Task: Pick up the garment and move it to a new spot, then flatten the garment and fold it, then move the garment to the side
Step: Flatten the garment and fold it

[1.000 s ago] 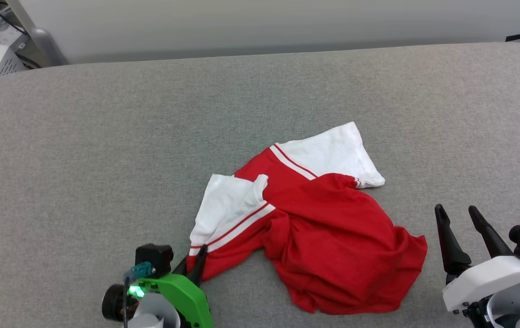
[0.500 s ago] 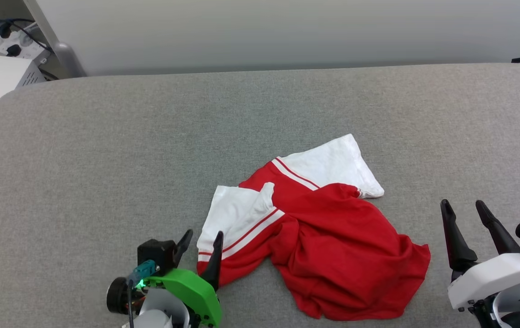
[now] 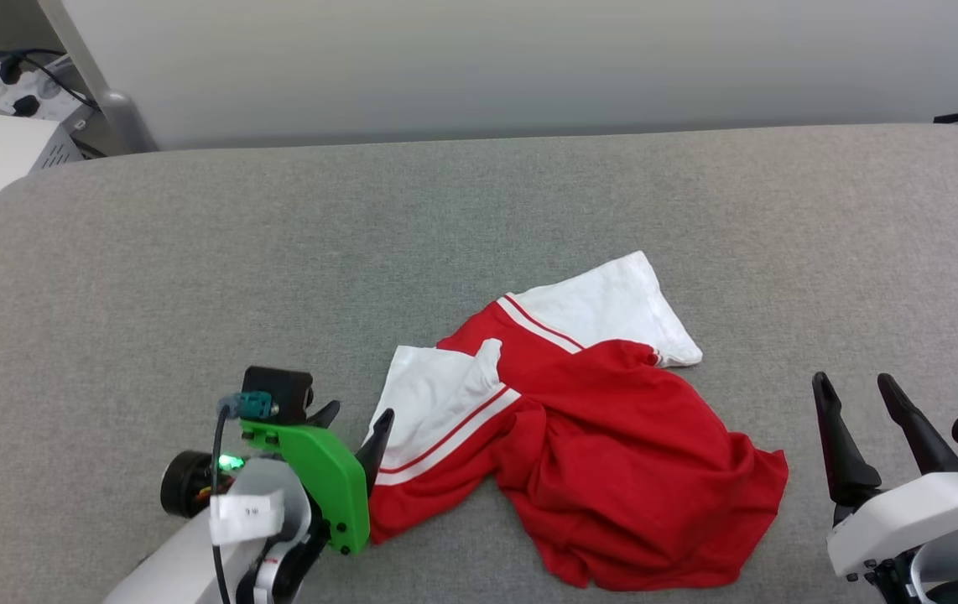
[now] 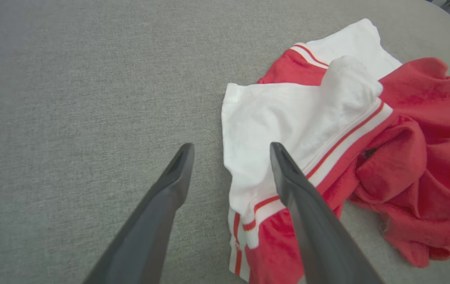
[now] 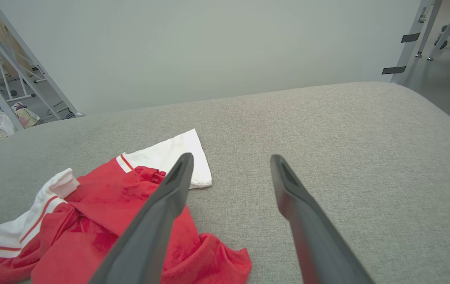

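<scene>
We log a release: the left gripper [image 3: 359, 411] no longer pinches the shirt [image 3: 613, 436]. Its fingers are spread and empty beside the white sleeve. The shirt lies crumpled mid-way across the grey pad [image 3: 194, 252], near the front edge. The right gripper [image 3: 853, 382] is also spread and empty, apart from the hem. We judge the move done and flattening next.

Garment [image 3: 613, 436] between left claw [image 3: 359, 412] and right claw [image 3: 852, 379]
</scene>
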{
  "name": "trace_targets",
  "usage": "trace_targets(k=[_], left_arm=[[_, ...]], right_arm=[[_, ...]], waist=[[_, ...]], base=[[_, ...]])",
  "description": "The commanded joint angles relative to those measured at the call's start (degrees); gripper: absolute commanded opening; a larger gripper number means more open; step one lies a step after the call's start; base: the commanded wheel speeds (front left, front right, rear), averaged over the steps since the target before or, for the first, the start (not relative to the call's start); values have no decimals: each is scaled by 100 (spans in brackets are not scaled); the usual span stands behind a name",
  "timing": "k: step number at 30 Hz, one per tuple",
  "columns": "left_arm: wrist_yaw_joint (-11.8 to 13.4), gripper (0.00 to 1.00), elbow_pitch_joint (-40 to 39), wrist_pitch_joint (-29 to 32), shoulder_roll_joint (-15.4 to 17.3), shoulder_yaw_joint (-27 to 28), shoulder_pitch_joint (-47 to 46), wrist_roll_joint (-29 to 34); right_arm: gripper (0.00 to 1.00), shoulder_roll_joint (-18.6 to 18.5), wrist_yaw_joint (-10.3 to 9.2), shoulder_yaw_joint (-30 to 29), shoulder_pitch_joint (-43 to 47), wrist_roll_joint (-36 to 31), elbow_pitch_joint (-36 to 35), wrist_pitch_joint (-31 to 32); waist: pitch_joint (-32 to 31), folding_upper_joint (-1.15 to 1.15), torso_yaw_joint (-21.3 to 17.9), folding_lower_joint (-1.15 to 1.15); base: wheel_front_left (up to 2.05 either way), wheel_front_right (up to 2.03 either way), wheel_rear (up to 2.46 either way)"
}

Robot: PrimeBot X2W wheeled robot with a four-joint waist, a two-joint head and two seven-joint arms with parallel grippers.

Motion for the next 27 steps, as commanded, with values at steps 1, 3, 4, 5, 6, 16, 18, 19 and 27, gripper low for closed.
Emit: trace_targets(k=[1, 3, 4, 5, 6, 16, 18, 19, 27], left_arm=[[-91, 100, 13, 252, 83, -35, -205, -93], [-224, 100, 91, 703, 170, -130, -395, -172], [-272, 100, 139, 877, 205, -170, -484, -190], [-337, 100, 209, 1081, 233, -214, -584, -223], [-374, 100, 279, 1214, 244, -225, -654, -266], [-799, 34, 1174, 2448, 219, -707, -1000, -414], [-871, 0, 1219, 2420, 163, -736, -986, -432], [-893, 0, 1205, 2314, 145, -727, -999, -402], [-658, 0, 949, 909, 165, -409, -1074, 23]], right_arm=[[100, -9, -3, 16, 14, 18, -24, 9], [100, -9, -3, 45, -26, 40, -18, -5], [100, -9, -3, 54, -40, 46, -10, -7], [100, -9, -3, 60, -58, 60, 8, -14], [100, -9, -3, 65, -75, 70, 24, -25], [100, -9, -3, 132, -237, 192, 337, -201], [100, -9, -3, 119, -243, 196, 371, -217], [100, -9, -3, 110, -238, 195, 384, -219], [100, -9, -3, 26, -131, 218, 472, -142]], waist=[[133, 0, -80, 0], [245, 0, -142, 0], [297, 0, -170, 0], [355, 0, -201, 0], [405, 0, -227, 0], [638, 0, -436, 0], [619, 0, -435, 0], [609, 0, -427, 0], [369, 0, -186, 0]], base=[[0, 0, 0], [0, 0, 0], [0, 0, 0], [0, 0, 0], [0, 0, 0], [0, 0, 0], [0, 0, 0], [0, 0, 0], [0, 0, 0]])
